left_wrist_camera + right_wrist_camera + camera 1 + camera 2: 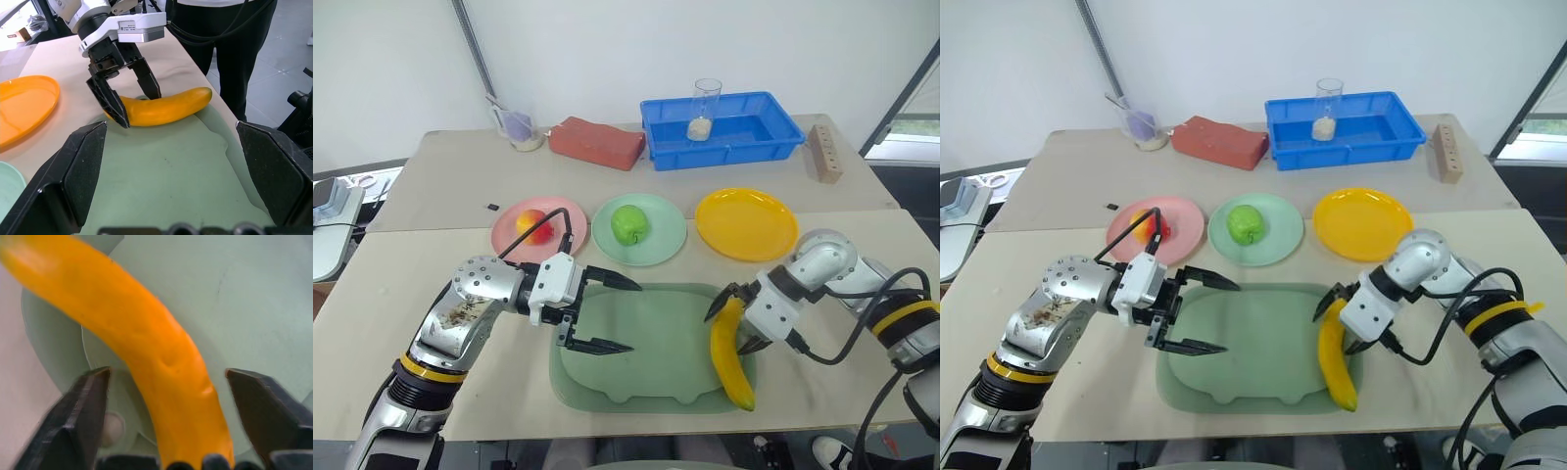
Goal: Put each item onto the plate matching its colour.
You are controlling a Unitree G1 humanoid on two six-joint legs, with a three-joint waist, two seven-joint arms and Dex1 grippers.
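Observation:
A long yellow banana (732, 367) lies along the right edge of the big green tray (646, 382). My right gripper (729, 328) points down over its upper end, open, one finger on each side with small gaps, as the right wrist view shows around the banana (146, 333). My left gripper (632, 316) hangs open and empty over the tray's left part. The red-and-yellow apple (534, 225) sits on the pink plate (566, 211). The green fruit (628, 223) rests on the mint green plate (664, 240). The yellow plate (746, 223) holds nothing.
At the back of the table stand a blue bin (754, 132) with a glass (705, 108) in it, a red brick-like block (597, 142), a cup with a spoon (517, 127) and a wooden block (824, 152). The tray lies near the table's front edge.

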